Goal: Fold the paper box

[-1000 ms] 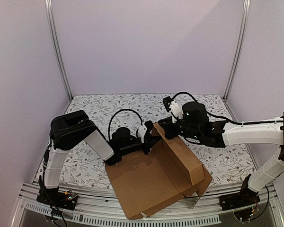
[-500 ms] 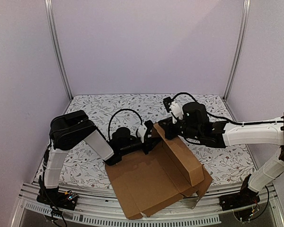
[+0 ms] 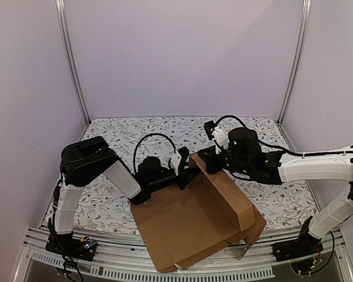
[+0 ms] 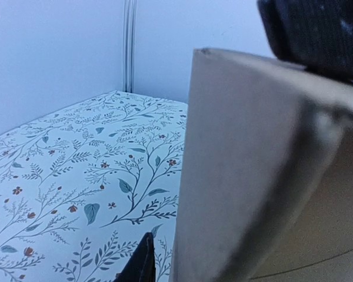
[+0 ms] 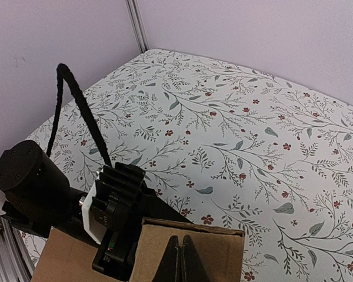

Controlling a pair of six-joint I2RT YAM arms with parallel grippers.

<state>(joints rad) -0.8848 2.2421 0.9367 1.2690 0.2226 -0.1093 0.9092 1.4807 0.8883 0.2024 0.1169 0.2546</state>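
The paper box (image 3: 182, 229) is a brown cardboard sheet lying near the table's front edge, with a folded wall raised along its right side. Its far end flap (image 4: 253, 176) stands upright. My left gripper (image 3: 186, 171) sits at that flap from the left. One finger (image 4: 142, 264) shows a little apart from the cardboard and the other is hidden behind it. My right gripper (image 5: 177, 258) is shut and empty, its tips against the flap's (image 5: 223, 252) face. The left gripper's body (image 5: 115, 211) sits just left of the flap.
A floral cloth (image 3: 135, 132) covers the table. Metal posts (image 3: 73, 64) and lilac walls close in the back and sides. A rail (image 3: 106, 258) runs along the front edge. The left arm's black cable (image 5: 76, 106) loops up above the cloth.
My left gripper's jaws, shut a second ago, have parted at the upright flap. Both arms have barely shifted, and the box's near right corner has risen slightly.
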